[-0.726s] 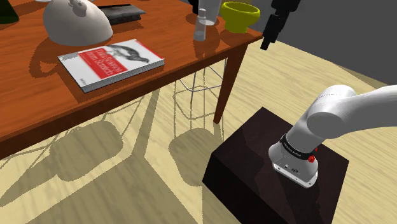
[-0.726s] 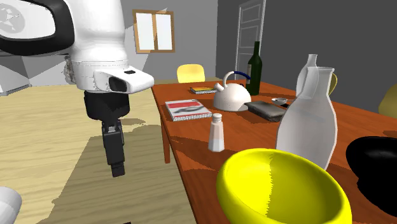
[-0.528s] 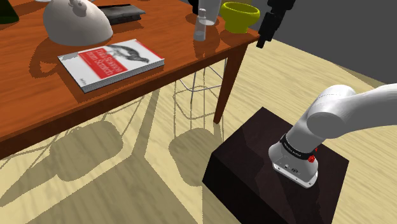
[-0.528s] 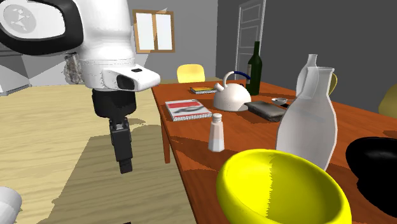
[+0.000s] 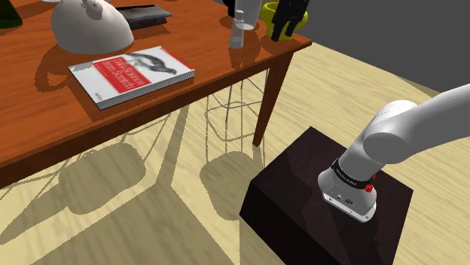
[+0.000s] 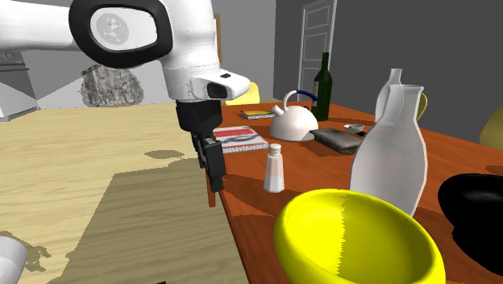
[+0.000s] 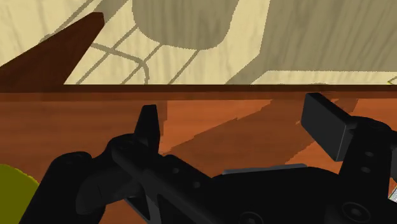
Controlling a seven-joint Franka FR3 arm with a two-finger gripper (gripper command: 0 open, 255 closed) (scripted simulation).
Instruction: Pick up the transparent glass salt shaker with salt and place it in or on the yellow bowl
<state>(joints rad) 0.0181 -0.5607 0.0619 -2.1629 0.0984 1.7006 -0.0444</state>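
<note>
The salt shaker is a small clear bottle with a pale cap, upright near the wooden table's corner; it looks whitish in the second exterior view. The yellow bowl stands just beyond it toward the shoulder view's right, and appears large in the foreground. My black gripper hangs at the table's corner edge, in front of the bowl and a hand's width from the shaker. In the wrist view it is open, its fingers apart over the table edge with nothing between them; the bowl shows beside the hand.
A book and a white kettle lie further along the table. A tall white jug, a black bowl, a dark bottle and a dark flat object crowd the area behind the shaker. The stand sits on the floor.
The gripper has swung from beside the table's corner in over its edge, toward the bowl and shaker. Nothing on the table has moved.
</note>
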